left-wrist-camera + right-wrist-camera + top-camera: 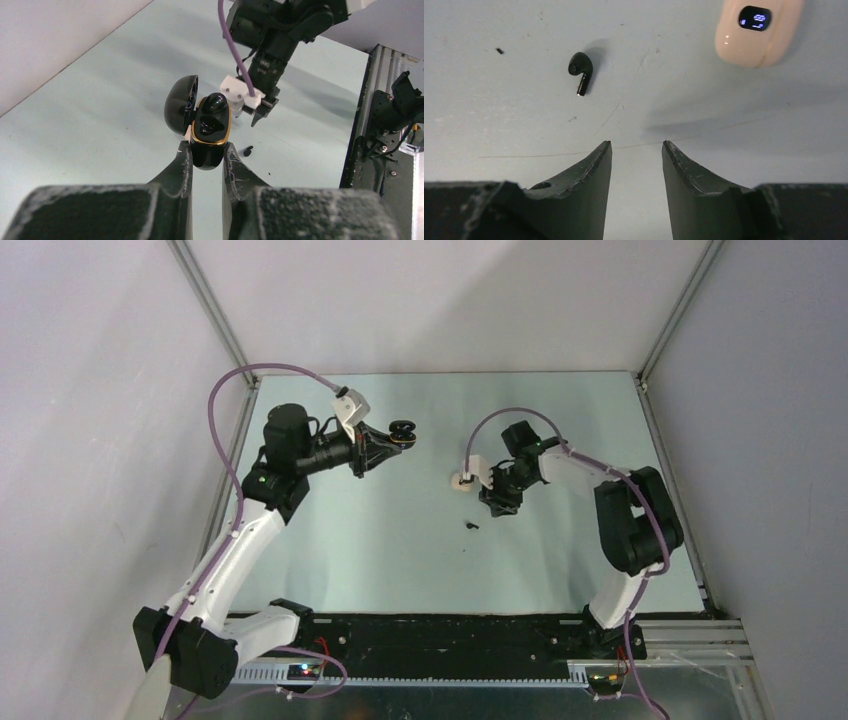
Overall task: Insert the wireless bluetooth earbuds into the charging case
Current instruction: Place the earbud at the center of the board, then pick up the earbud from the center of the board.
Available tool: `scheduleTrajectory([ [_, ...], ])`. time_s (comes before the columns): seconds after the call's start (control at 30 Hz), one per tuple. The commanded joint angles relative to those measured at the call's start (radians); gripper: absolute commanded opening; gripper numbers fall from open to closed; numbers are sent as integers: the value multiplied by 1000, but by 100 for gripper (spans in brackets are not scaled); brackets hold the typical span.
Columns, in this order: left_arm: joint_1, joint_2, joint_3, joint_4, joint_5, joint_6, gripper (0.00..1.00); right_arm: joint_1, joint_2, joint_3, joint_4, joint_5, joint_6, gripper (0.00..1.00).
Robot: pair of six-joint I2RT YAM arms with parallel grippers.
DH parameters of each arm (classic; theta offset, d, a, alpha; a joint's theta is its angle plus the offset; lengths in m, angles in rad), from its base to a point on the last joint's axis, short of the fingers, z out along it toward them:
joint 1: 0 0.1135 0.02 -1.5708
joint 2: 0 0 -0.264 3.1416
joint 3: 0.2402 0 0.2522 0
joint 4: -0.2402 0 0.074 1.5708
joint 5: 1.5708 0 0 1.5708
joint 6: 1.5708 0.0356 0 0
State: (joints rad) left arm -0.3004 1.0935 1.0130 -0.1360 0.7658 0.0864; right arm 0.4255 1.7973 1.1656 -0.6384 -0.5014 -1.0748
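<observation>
My left gripper (207, 150) is shut on the lower end of a black charging case (210, 130) with a gold rim and holds it above the table. The case's lid (181, 102) hangs open to the left. Its inside is glossy black, and I cannot tell what sits in it. From above the case (404, 432) shows at the left gripper (392, 437). My right gripper (636, 145) is open and empty, low over the table. A black earbud (580, 67) lies ahead of it to the left, also seen from above (472, 526). No cream-white earbud shows.
A cream case (756, 30) with a lit display lies on the table ahead and right of the right gripper, also seen from above (461, 481). Grey walls with metal frame rails (215, 315) enclose the table. A black base bar (450, 635) runs along the near edge.
</observation>
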Motion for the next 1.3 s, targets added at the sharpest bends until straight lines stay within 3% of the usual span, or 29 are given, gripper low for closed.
scheduleTrajectory([
  [0.0, 9, 1, 4, 50, 16, -30, 0, -5, -114, 37, -56, -91, 59, 45],
  [0.13, 10, 1, 0, 50, 16, -41, 0, 42, -146, 40, -116, -114, -27, 40],
  [0.27, 12, -3, -4, 51, 10, -55, 0, 120, -111, 49, -99, -40, -16, 35],
  [0.53, 25, -44, -37, 44, -7, -80, 0, 231, -2, 86, -55, 113, 240, 34],
  [0.77, 26, -63, -49, 38, -15, -80, 0, 257, 63, 163, -72, 203, 427, 33],
  [1.27, 26, -76, -43, 32, -22, -67, 0, 268, 109, 215, -111, 243, 384, 29],
])
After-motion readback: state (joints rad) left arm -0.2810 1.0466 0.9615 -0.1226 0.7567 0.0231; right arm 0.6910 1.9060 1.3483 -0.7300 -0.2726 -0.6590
